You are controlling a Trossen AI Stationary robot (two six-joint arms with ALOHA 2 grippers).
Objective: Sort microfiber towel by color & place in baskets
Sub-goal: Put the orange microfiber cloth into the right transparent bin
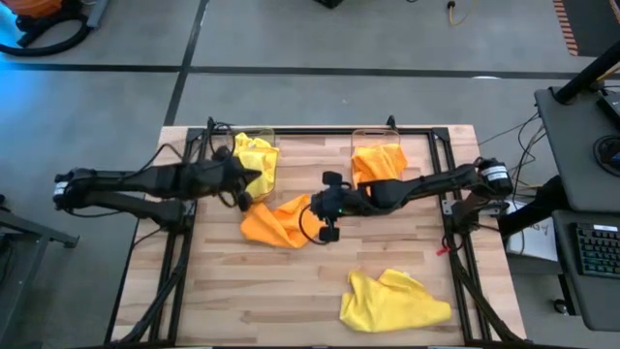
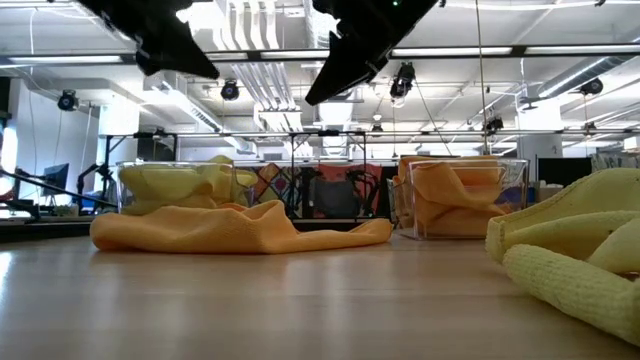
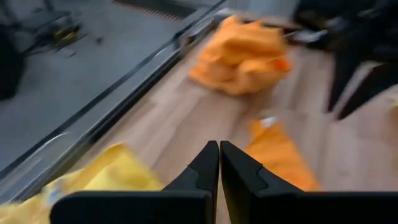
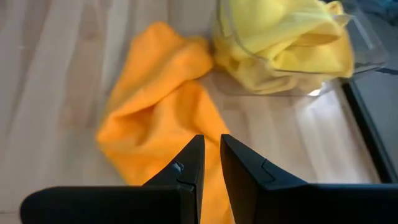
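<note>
At the frame's left, the left end effector (image 1: 254,177) hovers clenched and empty beside a clear basket (image 1: 254,136) stuffed with crumpled yellow towels (image 1: 257,160). Centre frame, a rumpled orange towel (image 1: 276,223) lies on the wooden tabletop (image 1: 242,291). Just right of it the right end effector (image 1: 327,206) hangs over its edge, fingers nearly together, gripping nothing. Upper right of centre, the second basket (image 1: 376,136) holds orange towels (image 1: 378,160). A crumpled yellow towel (image 1: 392,301) sits lower right.
</note>
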